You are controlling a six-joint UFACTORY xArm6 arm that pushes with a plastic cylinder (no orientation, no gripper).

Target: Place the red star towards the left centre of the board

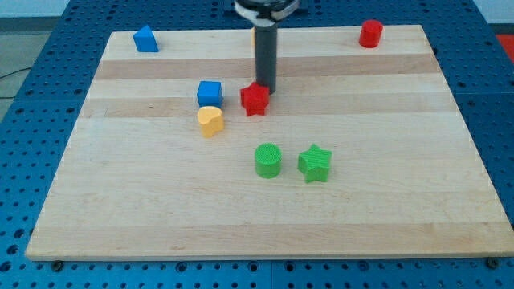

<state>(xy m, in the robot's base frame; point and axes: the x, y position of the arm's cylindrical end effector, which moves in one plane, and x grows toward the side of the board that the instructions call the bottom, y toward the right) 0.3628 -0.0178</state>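
Resting against the upper right edge of the red star [254,99], my tip [266,90] sits at the end of a straight dark rod that descends from the view's top centre. No claw is fitted to this arm, so no spread or pinched state applies; the rod simply touches the block at its side.

Position of the task block: the red star lies slightly left of the board's horizontal middle and above its vertical middle, on the wooden board [385,201].

Neighbouring blocks:
- A blue cube [210,93] stands to the view's left of the red star, near it but apart.
- A yellow block [210,121], rounded with a notch at its top, sits just below the blue cube, touching or nearly touching it; contact cannot be confirmed.
- A green cylinder [268,160] and a green star [315,163] stand side by side below the red star, towards the view's bottom, near each other but apart.
- A blue block [145,38] with a peaked top sits at the board's upper left corner.
- A red cylinder [370,34] sits near the upper right corner.

An orange object shows partly behind the rod near the board's top edge; its shape cannot be determined.
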